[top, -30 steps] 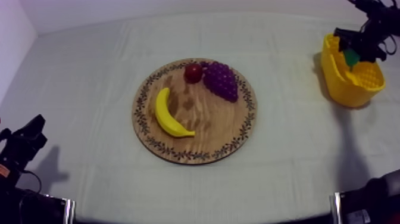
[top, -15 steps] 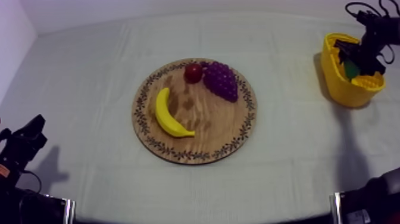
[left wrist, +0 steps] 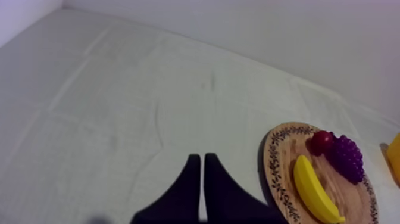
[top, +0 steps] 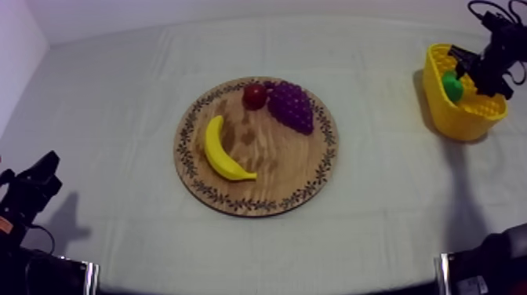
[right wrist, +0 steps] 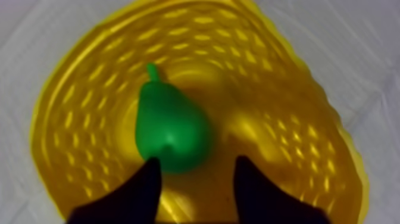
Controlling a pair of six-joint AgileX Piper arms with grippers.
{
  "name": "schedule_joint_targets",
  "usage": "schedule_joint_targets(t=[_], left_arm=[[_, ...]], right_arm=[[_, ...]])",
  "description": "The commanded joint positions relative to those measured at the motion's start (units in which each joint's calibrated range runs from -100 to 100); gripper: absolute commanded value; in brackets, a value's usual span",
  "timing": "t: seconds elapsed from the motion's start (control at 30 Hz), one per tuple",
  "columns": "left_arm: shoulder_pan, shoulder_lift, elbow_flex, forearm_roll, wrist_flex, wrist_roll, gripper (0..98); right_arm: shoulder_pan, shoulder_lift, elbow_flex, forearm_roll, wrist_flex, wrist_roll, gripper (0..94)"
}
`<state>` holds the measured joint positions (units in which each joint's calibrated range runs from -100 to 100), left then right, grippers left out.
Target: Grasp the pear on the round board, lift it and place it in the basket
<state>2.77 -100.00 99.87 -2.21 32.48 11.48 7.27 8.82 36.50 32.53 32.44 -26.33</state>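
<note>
Soft, even light; faint shadows.

The table [top: 376, 235] is covered with a grey-white cloth [top: 110, 94] that shows some fold lines. Two things stand directly on the cloth: a round wooden board [top: 235, 205] with a patterned rim, near the middle, and a yellow basket [top: 448, 116] at the far right side, well apart from the board.

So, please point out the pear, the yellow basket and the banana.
pear [right wrist: 169, 134], right wrist view, its green body.
yellow basket [top: 459, 122], top view, its front wall.
banana [top: 216, 151], top view, its middle.
</note>
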Motion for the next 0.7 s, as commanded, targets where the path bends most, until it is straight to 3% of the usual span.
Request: schedule_joint_targets(t=[0.0, 0.13, 0.27, 0.33, 0.4, 0.57, 0.67], left_arm=[[0.0, 0.0, 0.0, -0.02, 0.0, 0.0, 0.1], [0.0, 0.0, 0.0, -0.02, 0.0, 0.0, 0.1], [0.0, 0.0, 0.0, -0.02, 0.0, 0.0, 0.1], [0.0, 0.0, 0.0, -0.02, 0.0, 0.0, 0.1], [0.0, 0.0, 0.0, -0.02, 0.0, 0.0, 0.1], [0.0, 0.0, 0.0, -0.02, 0.0, 0.0, 0.1], [0.0, 0.0, 0.0, -0.02, 0.0, 0.0, 0.1]], right_arm=[[0.1, -3.0, 0.7, -3.0, -2.2, 3.1, 15.0], [0.1, -9.4, 2.1, -9.7, -3.8, 9.2, 4.1], [0.2, -17.2, 4.5, -18.5, -4.3, 17.8, 1.3], [0.2, -21.5, 6.8, -21.5, -4.8, 20.7, 0.9], [0.1, -26.2, 9.9, -23.0, -5.4, 22.2, 0.6], [-0.3, -38.9, 20.6, -23.9, -8.0, 22.7, 0.3], [0.2, -46.3, 28.2, -26.1, -10.2, 25.7, 0.3]])
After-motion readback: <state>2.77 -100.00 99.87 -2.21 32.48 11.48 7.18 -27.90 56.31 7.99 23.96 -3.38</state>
